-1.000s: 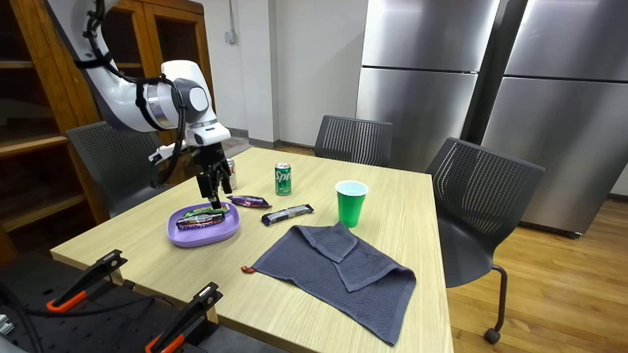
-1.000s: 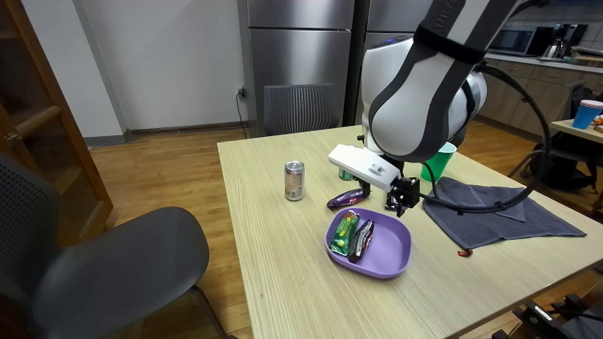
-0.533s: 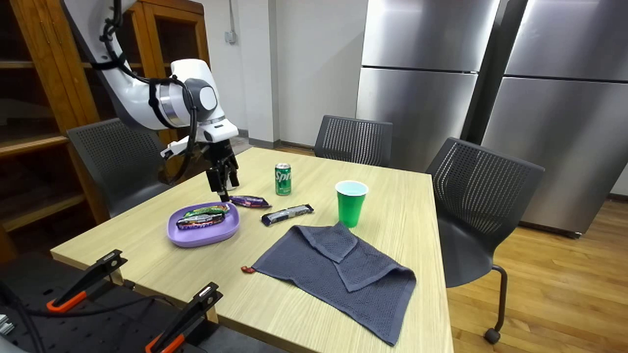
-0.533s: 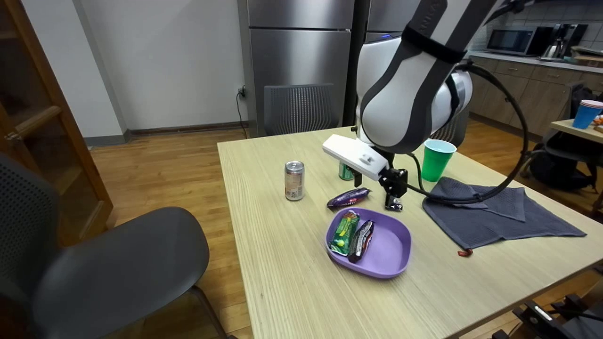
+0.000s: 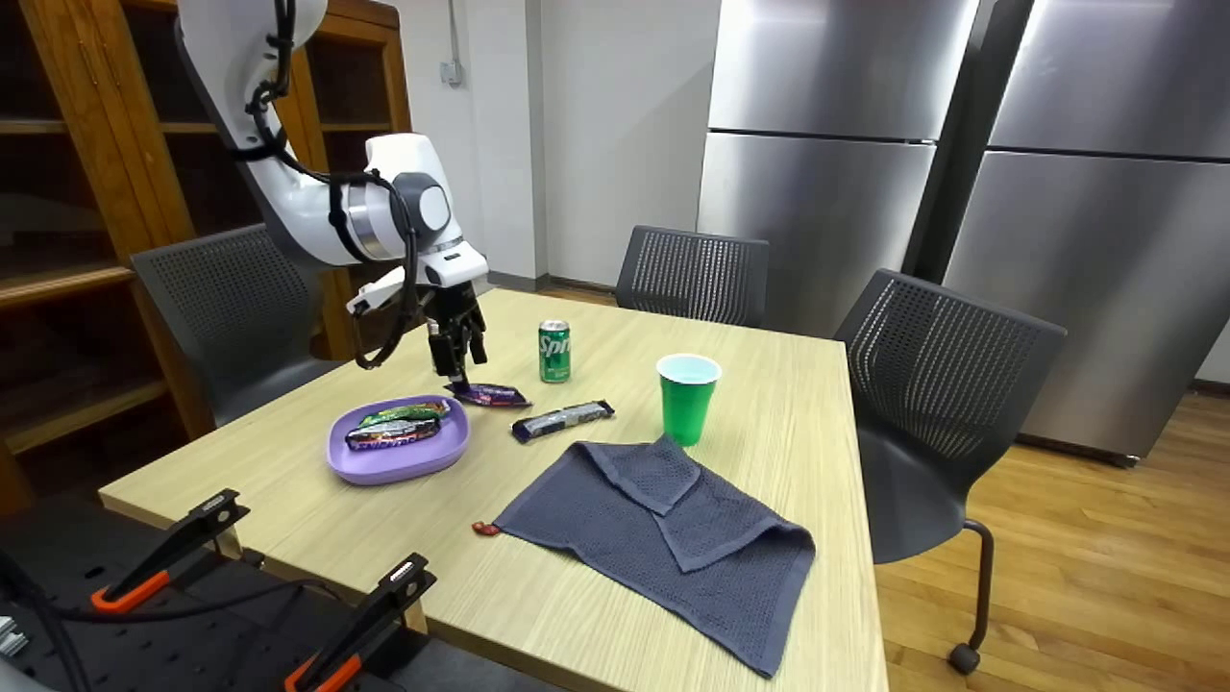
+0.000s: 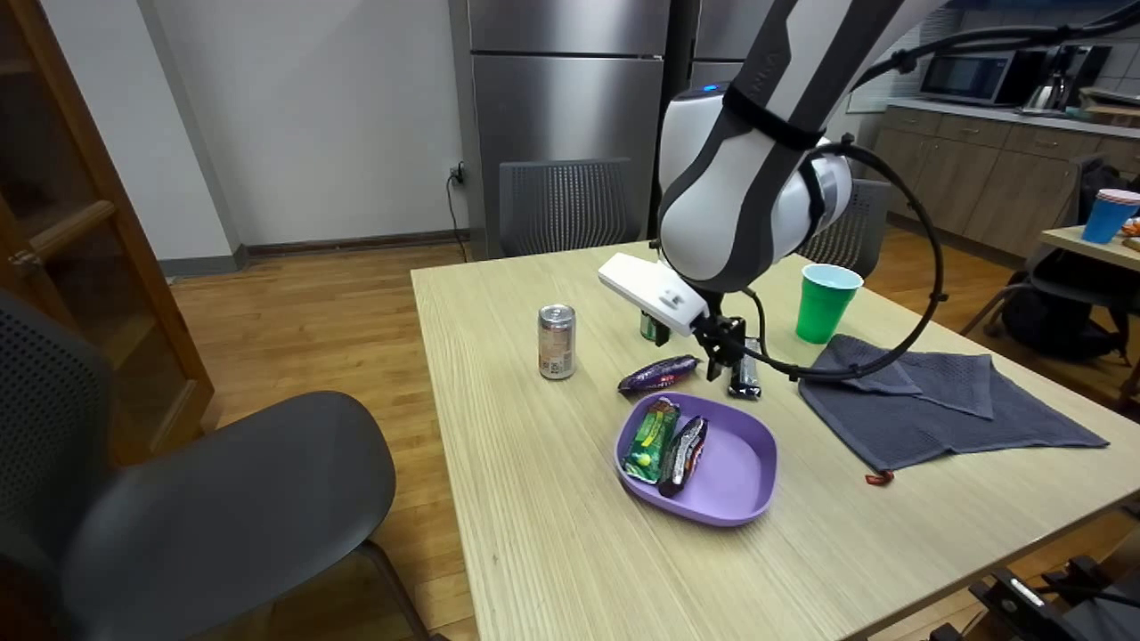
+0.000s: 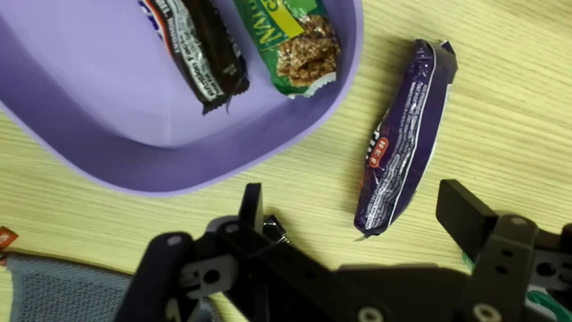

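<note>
My gripper [image 7: 353, 199] stands open with nothing between its fingers, over the near end of a purple-wrapped bar [image 7: 402, 138]. In the wrist view that bar lies lengthwise on the table, its end pointing into the wide gap. Both exterior views show the gripper [image 5: 469, 371] [image 6: 687, 358] low over the same bar [image 5: 496, 395] [image 6: 657, 375]; contact cannot be made out. Beside it is a purple tray [image 6: 735, 481] holding a green granola bar [image 6: 653, 441] and a dark Snickers bar [image 6: 683, 456]. A dark silver bar [image 5: 562, 421] lies apart, mostly hidden by a finger in the wrist view.
A green Sprite can [image 5: 554, 352], a green cup [image 5: 687, 404] and a grey-blue cloth [image 5: 663, 538] are on the table. Another can [image 6: 557, 343] stands left of the purple bar. Clamps [image 5: 365, 620] grip the table edge; chairs [image 5: 692, 274] stand around it.
The open gripper has moved from the tray's edge across to the purple bar, away from the tray. The bars, tray, cans, cup and cloth have stayed put.
</note>
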{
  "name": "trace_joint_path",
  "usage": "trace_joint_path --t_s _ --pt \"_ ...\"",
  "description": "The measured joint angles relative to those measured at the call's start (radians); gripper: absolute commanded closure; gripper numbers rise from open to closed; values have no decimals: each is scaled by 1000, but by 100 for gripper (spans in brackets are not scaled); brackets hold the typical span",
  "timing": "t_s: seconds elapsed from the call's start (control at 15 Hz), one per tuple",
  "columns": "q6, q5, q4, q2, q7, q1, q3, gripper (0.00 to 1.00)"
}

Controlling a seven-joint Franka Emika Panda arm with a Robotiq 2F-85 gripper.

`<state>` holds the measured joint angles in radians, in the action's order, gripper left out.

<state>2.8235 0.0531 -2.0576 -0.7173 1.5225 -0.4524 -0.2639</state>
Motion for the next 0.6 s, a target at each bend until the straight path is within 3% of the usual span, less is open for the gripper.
trace_joint_path --t_s 0.6 --pt "-8 -36 163 -119 0 63 45 0"
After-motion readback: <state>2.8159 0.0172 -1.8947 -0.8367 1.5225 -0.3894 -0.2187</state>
